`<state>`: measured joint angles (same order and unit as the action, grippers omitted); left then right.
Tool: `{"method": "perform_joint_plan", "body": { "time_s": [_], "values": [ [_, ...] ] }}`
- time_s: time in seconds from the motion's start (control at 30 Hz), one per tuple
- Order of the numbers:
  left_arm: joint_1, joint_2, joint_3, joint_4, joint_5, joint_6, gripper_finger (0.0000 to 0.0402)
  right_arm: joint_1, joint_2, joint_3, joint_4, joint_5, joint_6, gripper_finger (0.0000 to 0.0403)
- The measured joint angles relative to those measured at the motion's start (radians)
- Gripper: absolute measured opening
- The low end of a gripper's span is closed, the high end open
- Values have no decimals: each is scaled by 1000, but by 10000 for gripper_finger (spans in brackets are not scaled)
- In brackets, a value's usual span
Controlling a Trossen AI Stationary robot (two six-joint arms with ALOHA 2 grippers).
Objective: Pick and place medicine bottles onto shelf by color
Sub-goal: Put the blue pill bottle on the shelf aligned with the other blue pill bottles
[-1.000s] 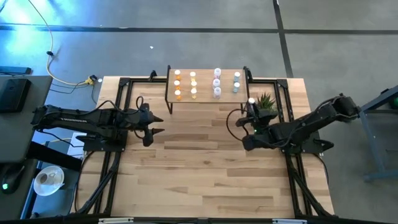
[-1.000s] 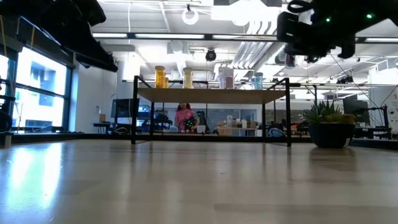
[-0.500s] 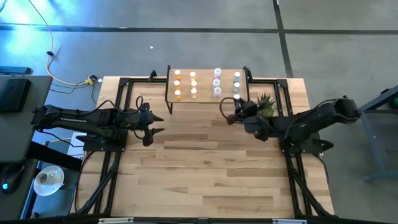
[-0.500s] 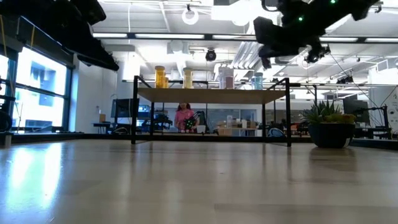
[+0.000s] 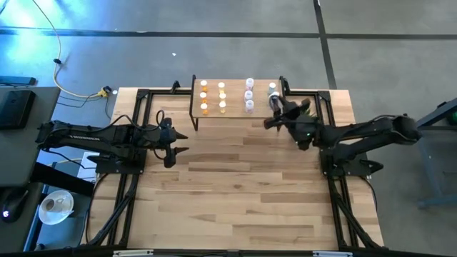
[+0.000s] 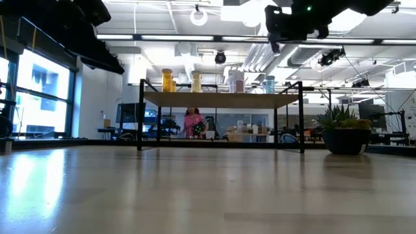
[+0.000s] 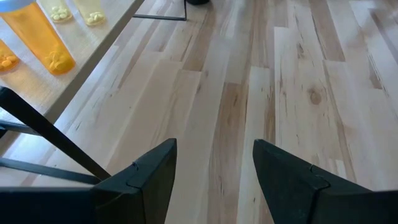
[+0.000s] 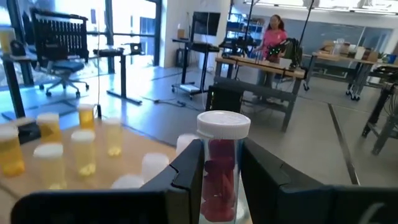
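Note:
The shelf (image 5: 234, 108) stands at the table's far edge with rows of orange (image 5: 205, 97), pale yellow (image 5: 222, 96), purple (image 5: 249, 95) and bluish (image 5: 272, 88) medicine bottles on top. My right gripper (image 5: 274, 116) hovers just off the shelf's near right corner, shut on a clear white-capped bottle of red pills (image 8: 221, 163). In the low view it shows above shelf height (image 6: 292, 19). Over the table's left half my left gripper (image 5: 180, 143) waits open and bare, its fingers (image 7: 149, 177) apart over the planks. My right gripper pinches the bottle's body (image 8: 219, 186), below the white cap (image 8: 223, 123), between its two fingers (image 8: 189, 180). They reach level from the table's right side, one on each side of the bottle. The bottle stands upright, lifted clear of table and shelf.
A small green potted plant (image 6: 343, 133) stands on the table right of the shelf, under my right arm (image 5: 357, 132). Black frame rails (image 5: 136, 135) run along both table sides. The table's middle and near half show bare planks (image 5: 235, 193). A person in pink (image 6: 192, 121) is far behind.
My right gripper, shut on the bottle throughout, has risen and swung from beside the plant toward the shelf's near right corner, rolling at the wrist until the bottle stands upright.

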<state>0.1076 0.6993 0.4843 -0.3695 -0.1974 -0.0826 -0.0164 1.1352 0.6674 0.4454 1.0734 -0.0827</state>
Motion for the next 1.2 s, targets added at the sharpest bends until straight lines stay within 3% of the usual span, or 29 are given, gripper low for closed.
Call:
{"method": "perform_joint_plan", "body": {
  "time_s": [0.27, 0.4, 0.5, 0.77, 1.2],
  "values": [
    [0, 0, 0, 0, 0, 0, 201, -30, -138, -107, 15, -39, 65, 75],
    [0, 0, 0, 0, 0, 0, 201, -30, -155, -202, 131, -137, 109, 75],
    [0, 0, 0, 1, -1, -1, 201, -31, -140, -252, 218, -213, 107, 75],
    [0, 0, 0, 2, -21, -3, 201, -51, -38, -290, 289, -264, 109, 75],
    [0, 0, 0, 0, -23, -3, 201, -82, 64, -290, 338, -271, 130, 75]
  ]
}}
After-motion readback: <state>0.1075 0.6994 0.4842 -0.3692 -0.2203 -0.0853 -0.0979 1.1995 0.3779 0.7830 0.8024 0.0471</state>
